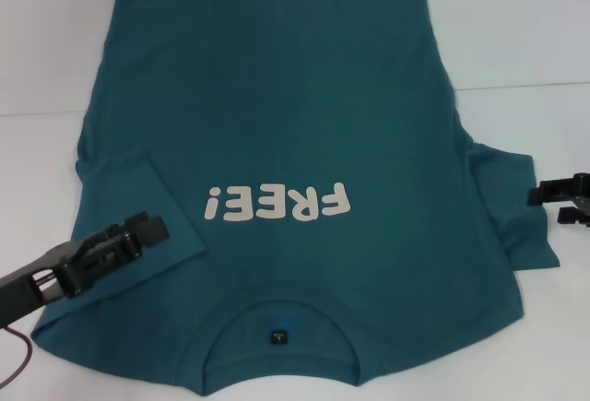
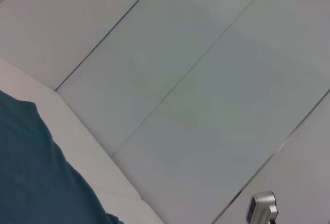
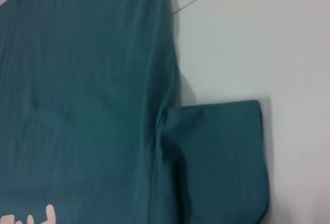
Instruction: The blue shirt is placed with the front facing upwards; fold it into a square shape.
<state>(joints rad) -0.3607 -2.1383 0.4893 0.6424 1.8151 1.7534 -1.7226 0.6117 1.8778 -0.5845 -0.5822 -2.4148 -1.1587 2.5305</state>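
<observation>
The blue shirt (image 1: 295, 143) is spread front up on the white tabletop (image 1: 525, 32), with its collar (image 1: 281, 313) nearest the robot and the hem at the far side. The cream "FREE!" lettering (image 1: 279, 203) is seen across the chest. The sleeve on the robot's left (image 1: 138, 198) is folded in over the body of the shirt, while the right sleeve (image 1: 512, 207) is still laid out flat on the tabletop, its edge well defined in the right wrist view. Bare tabletop is left beyond the hem and along the right side. The left gripper (image 1: 147, 233) is held over the folded sleeve near the shirt's left edge; whether its fingers are open or closed cannot be told. The right gripper (image 1: 562, 200) is placed just beside the right sleeve's outer edge; its fingers are partly open.
</observation>
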